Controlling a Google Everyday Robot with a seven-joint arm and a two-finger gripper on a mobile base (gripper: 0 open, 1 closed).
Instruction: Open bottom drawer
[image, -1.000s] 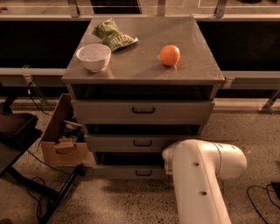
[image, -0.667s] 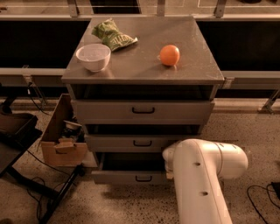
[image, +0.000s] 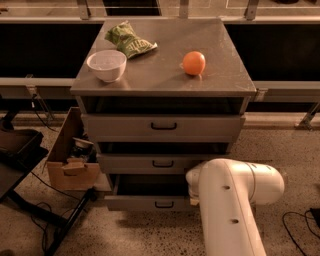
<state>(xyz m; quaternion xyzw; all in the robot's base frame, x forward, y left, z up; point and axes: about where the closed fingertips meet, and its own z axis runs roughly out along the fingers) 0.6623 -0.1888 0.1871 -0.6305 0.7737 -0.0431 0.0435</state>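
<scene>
We see a grey metal cabinet (image: 235, 75) standing on a speckled floor (image: 145, 235) in a dim room, with a low rail (image: 285, 86) running behind it. On its flat top, well above the gripper (image: 193, 201), sit a white bowl (image: 106, 65), a green bag (image: 129, 41) and an orange (image: 193, 63). The gripper is low at the right end of the bottom drawer (image: 140, 202), mostly hidden behind the bend of the white arm (image: 232, 210); we cannot tell whether it is gripping anything or spread apart. The bottom drawer is the lowest of three and stands partly pulled out toward us, its dark inside showing above the front panel. The panel's long axis runs level, left to right, stretching left from the gripper, and its small black handle (image: 164, 204) sits just left of the gripper. The middle drawer (image: 145, 163) and top drawer (image: 163, 127) lie above the gripper. Far left of the gripper, a cardboard box (image: 70, 175) stands just beside the cabinet's side, with a black stand (image: 20, 150) and cables (image: 42, 235) beyond it. Bare floor lies in front of the drawer's front edge.
</scene>
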